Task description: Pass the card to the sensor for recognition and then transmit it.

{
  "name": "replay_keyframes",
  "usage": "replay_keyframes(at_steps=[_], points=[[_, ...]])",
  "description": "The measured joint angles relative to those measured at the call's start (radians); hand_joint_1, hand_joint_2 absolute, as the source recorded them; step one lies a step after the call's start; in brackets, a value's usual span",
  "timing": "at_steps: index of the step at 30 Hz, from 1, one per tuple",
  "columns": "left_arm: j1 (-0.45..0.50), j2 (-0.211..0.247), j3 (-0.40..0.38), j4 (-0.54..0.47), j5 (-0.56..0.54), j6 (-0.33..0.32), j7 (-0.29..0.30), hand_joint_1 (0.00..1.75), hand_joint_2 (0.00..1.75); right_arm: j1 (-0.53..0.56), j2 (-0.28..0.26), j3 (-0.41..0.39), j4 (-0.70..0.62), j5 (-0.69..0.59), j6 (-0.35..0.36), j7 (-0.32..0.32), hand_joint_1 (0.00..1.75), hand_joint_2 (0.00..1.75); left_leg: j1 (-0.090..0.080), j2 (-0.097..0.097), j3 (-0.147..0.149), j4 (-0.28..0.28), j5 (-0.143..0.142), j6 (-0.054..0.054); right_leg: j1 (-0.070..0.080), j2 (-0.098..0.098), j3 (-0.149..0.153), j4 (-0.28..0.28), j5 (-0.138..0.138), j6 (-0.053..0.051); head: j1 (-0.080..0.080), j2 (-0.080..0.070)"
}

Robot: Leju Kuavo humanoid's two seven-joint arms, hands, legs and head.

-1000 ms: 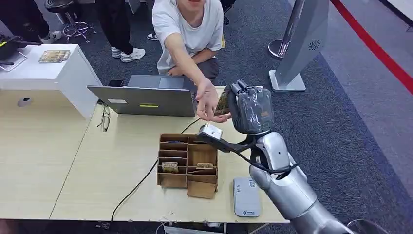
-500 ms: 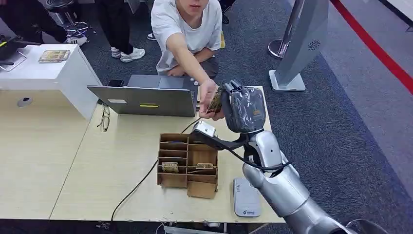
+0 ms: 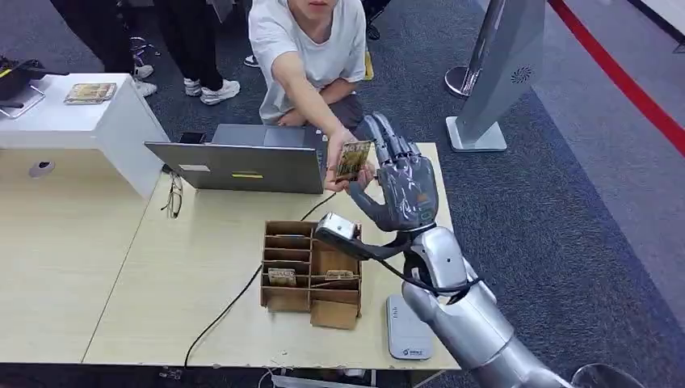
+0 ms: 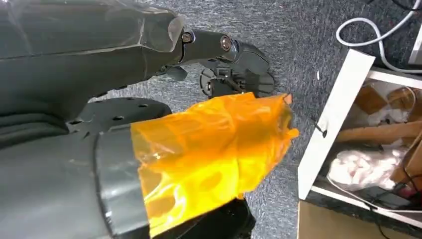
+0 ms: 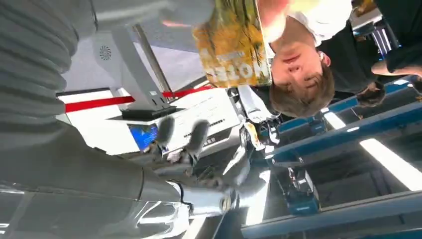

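Head view is showing you the right robot hand spreading its fingers wide, holding nothing; the card is sitting in the person's hand just beside it, above the bench.

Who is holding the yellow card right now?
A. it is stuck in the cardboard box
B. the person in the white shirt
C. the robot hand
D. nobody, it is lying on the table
B. The person's hand grips the card above the table, while the right robot hand beside it has its fingers spread and holds nothing.
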Motion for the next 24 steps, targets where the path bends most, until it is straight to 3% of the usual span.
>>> replay_keyframes(at_steps=[10,12,14,16,19,21,22,23,24], points=[[0.035,0.019,-0.071,-0.011,0.058,0.023,-0.008,0.00,0.00,0.062,-0.017,0.008,-0.042,-0.048,-0.019,-0.047,0.00,0.00,0.000,0.000,0.000,0.000,0.000,0.000,0.000,0.000,0.000,0.000,0.000,0.000,0.000,0.000],[0.041,0.025,-0.089,-0.014,0.032,0.061,-0.006,0.00,0.00,0.084,-0.024,0.010,-0.071,-0.091,-0.018,-0.070,0.00,0.00,0.000,0.000,0.000,0.000,0.000,0.000,0.000,0.000,-0.001,0.000,0.000,0.000,0.000,0.000],[0.032,0.030,-0.123,0.020,-0.001,0.104,-0.037,0.00,0.00,0.104,-0.035,0.014,-0.102,-0.132,-0.017,-0.096,0.00,0.00,0.000,0.000,-0.001,0.000,0.000,0.000,0.000,0.000,-0.001,0.000,0.000,0.000,0.000,0.000],[0.007,0.037,-0.145,0.089,-0.011,0.114,-0.084,0.00,0.00,0.133,-0.048,0.017,-0.137,-0.148,-0.013,-0.112,0.00,0.00,0.000,0.000,-0.001,0.000,0.000,0.000,0.000,-0.001,0.000,0.000,0.000,0.000,0.000,0.000],[-0.006,0.039,-0.169,0.144,-0.021,0.119,-0.109,0.00,0.00,0.189,-0.066,0.018,-0.192,-0.145,-0.007,-0.122,0.00,0.00,0.000,0.000,-0.001,0.000,0.000,0.000,0.000,0.000,0.000,0.000,0.000,0.000,0.000,0.000],[-0.013,0.041,-0.182,0.163,-0.044,0.058,-0.157,0.00,0.00,0.223,-0.072,0.019,-0.217,-0.139,0.000,-0.127,0.00,0.00,0.000,0.000,-0.001,0.000,0.000,0.000,0.000,0.000,-0.001,0.000,0.000,0.000,0.000,0.000],[-0.012,0.045,-0.197,0.154,-0.058,0.004,-0.154,0.00,0.00,0.236,-0.073,0.020,-0.226,-0.134,0.015,-0.127,0.00,0.00,0.000,0.000,-0.001,0.000,0.000,0.000,0.000,0.000,-0.001,0.000,0.000,0.000,0.000,0.000],[0.008,0.051,-0.224,0.087,-0.049,-0.043,-0.087,0.00,0.00,0.246,-0.073,0.023,-0.234,-0.125,0.031,-0.121,0.00,0.00,0.000,0.000,-0.001,0.000,0.000,0.000,0.000,0.000,-0.001,0.000,0.000,0.000,0.000,0.000],[0.044,0.072,-0.258,-0.025,-0.015,-0.037,0.010,0.00,0.00,0.255,-0.073,0.025,-0.242,-0.117,0.037,-0.116,0.00,0.00,0.001,0.001,-0.001,0.000,0.000,0.000,0.001,0.001,-0.001,0.000,0.000,0.000,0.001,0.000]])
